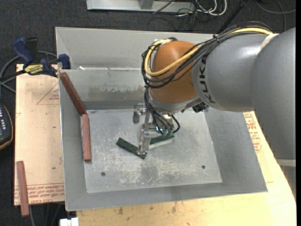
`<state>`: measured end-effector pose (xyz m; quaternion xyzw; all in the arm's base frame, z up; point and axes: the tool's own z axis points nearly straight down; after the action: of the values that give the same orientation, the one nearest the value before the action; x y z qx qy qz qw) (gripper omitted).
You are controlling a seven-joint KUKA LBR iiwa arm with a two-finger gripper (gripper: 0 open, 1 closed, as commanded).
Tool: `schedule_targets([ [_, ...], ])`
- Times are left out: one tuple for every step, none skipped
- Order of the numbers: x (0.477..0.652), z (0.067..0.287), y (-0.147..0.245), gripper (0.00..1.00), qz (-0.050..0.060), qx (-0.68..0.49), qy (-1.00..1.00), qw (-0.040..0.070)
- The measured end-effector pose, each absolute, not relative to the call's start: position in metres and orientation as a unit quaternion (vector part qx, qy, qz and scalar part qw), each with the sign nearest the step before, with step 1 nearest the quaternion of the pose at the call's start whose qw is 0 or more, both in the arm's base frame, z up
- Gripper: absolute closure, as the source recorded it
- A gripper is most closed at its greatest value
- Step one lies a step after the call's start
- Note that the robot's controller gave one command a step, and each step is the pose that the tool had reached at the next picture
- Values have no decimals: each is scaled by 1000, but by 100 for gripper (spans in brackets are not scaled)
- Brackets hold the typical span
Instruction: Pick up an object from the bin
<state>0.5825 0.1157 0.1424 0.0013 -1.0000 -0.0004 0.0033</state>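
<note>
Just below the middle of the frame, a dark green flat strip [128, 146] lies on the floor of the grey metal bin [188, 173]. Its long axis runs from upper left to lower right. The end effector [143, 145] stands at the strip's lower-right end, seemingly touching it, so most of the strip stretches to its left. Whether it is apart or clamped I cannot tell. Farther left, well apart, lies a reddish-brown wooden bar [86, 138].
</note>
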Motion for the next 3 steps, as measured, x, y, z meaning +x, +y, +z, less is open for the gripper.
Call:
schedule_targets([
  [513,69,128,0,-1,73,-997,-2],
  [516,72,127,100,-2,72,-997,-4],
  [518,236,145,100,-1,78,-997,-6],
])
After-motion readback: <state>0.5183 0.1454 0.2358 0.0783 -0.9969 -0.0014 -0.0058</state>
